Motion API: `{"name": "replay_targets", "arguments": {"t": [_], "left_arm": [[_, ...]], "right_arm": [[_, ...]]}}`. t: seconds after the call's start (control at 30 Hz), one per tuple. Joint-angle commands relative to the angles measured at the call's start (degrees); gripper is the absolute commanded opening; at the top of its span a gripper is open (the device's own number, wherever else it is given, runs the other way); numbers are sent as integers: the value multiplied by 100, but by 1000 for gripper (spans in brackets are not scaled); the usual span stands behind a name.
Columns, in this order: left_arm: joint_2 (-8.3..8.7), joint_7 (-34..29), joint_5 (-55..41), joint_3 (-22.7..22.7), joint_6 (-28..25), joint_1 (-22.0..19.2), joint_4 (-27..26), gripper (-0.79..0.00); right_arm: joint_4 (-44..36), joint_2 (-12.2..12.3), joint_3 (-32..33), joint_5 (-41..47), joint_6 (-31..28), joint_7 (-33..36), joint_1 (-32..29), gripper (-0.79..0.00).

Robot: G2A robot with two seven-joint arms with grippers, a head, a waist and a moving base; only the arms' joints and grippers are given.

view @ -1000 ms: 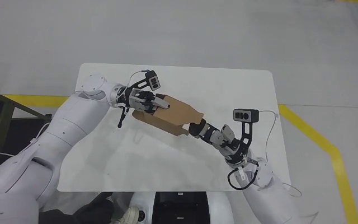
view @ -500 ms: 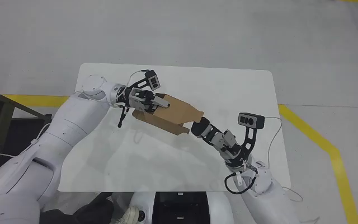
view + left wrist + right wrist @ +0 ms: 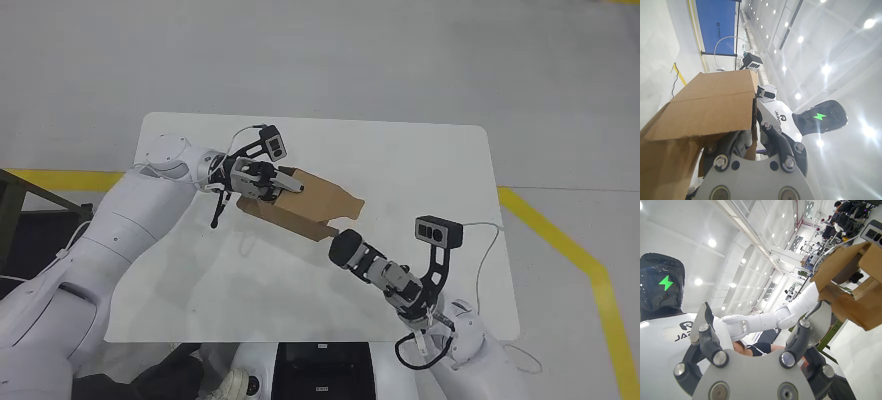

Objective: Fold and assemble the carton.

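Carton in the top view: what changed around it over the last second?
The right gripper drew back from one end of the carton toward the robot and now stands close beside it, open. The left gripper stayed clamped on the other end; the carton kept its place.

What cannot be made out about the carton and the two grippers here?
- Top view: how the jaws of the right gripper stand; too small and dark.
- Top view: whether the carton touches the table; its top panel hides the underside.
- Left wrist view: one jaw of the left gripper, behind a carton flap; the picture's edge cuts the carton.
- Right wrist view: the dark thing inside the carton, shadowed.
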Motion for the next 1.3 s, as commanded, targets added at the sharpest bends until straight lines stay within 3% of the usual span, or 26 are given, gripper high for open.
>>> {"name": "replay_targets", "arguments": {"t": [0.0, 0.63, 1.27], "left_arm": [[-2, 0, 5, -8, 0, 7, -6, -785], [-22, 0, 29, -26, 43, 24, -63, -785], [-31, 0, 18, -35, 44, 30, -43, -785]], "right_arm": [[64, -14, 5, -129, -3, -192, 56, 0], [366, -94, -116, -479, 161, -835, 576, 0], [644, -70, -219, 667, 128, -255, 683, 0]]}}
